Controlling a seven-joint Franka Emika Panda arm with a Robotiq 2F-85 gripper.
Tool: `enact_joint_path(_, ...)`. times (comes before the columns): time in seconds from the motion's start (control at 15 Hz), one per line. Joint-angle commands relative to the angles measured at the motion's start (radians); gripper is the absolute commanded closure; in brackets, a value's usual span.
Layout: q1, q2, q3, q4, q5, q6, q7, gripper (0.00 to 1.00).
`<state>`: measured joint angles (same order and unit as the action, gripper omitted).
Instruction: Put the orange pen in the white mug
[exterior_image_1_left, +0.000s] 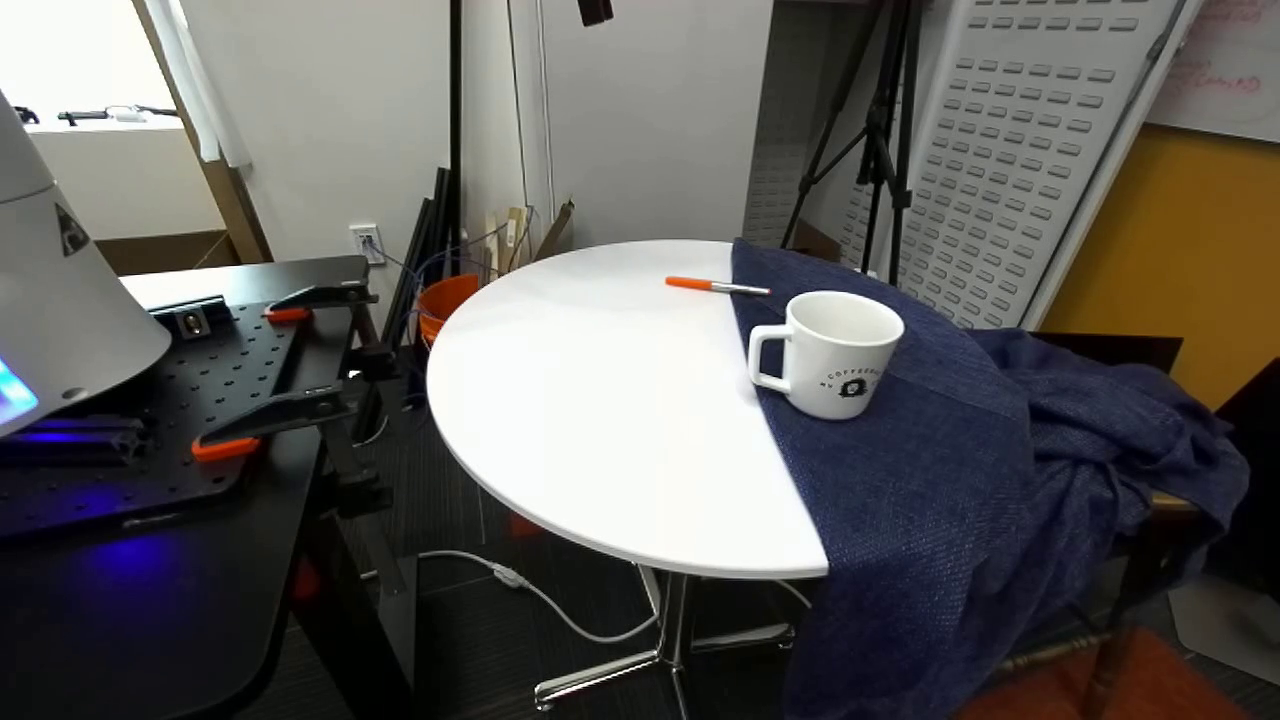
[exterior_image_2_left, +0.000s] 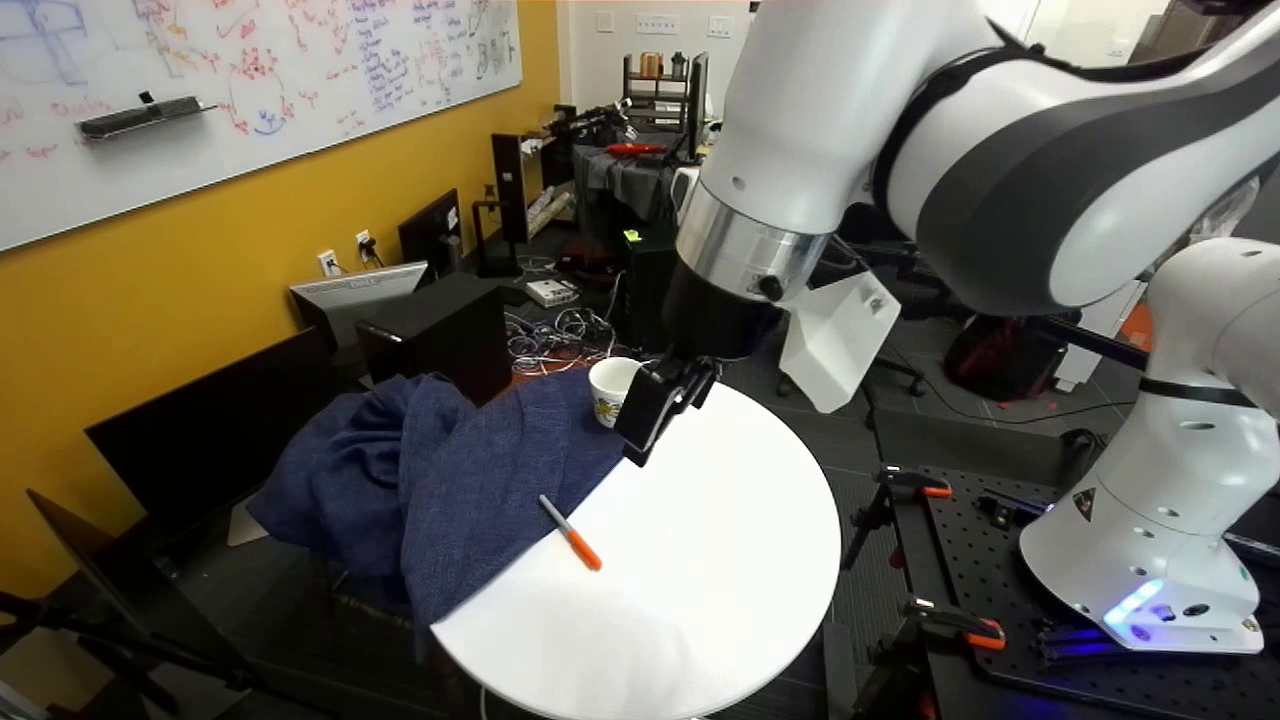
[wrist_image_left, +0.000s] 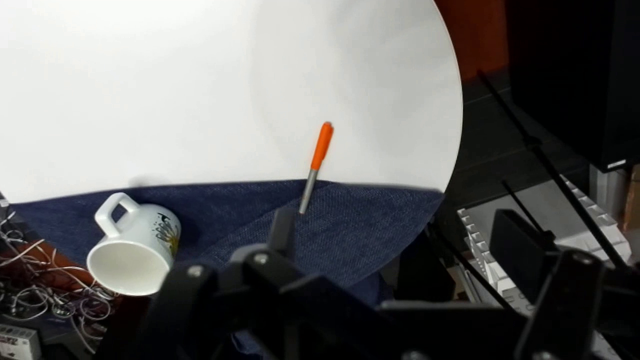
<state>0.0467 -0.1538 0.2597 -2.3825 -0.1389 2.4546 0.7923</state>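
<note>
The orange pen (exterior_image_1_left: 700, 285) lies flat across the cloth's edge, its orange part on the white table and its grey end on the blue cloth. It also shows in an exterior view (exterior_image_2_left: 573, 537) and in the wrist view (wrist_image_left: 318, 157). The white mug (exterior_image_1_left: 838, 350) stands upright on the cloth, its handle towards the bare tabletop; it also shows in the wrist view (wrist_image_left: 150, 225). In an exterior view the mug (exterior_image_2_left: 606, 384) is partly hidden behind my gripper (exterior_image_2_left: 665, 410). My gripper (wrist_image_left: 395, 232) is open, nothing between its fingers, above the table and apart from pen and mug.
The round white table (exterior_image_1_left: 600, 400) is partly covered by the blue cloth (exterior_image_1_left: 940, 450), which bunches up and hangs over the side. A black tripod (exterior_image_1_left: 880, 140) and a slotted panel (exterior_image_1_left: 1020, 150) stand behind. Black monitors (exterior_image_2_left: 220, 440) stand beyond the cloth.
</note>
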Motion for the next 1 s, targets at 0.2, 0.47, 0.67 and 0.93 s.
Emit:
enact_joint_path(0.2, -0.007, 0.138, -0.058, 0.017, -0.205, 0.160, 0.149, 0.00)
enact_joint_path(0.47, 0.014, 0.223, -0.111, 0.049, -0.314, 0.200, 0.225, 0.00)
enact_joint_path(0.67, 0.034, 0.277, -0.150, 0.076, -0.340, 0.204, 0.242, 0.00)
enact_joint_path(0.93, 0.062, 0.349, -0.188, 0.108, -0.301, 0.222, 0.208, 0.00)
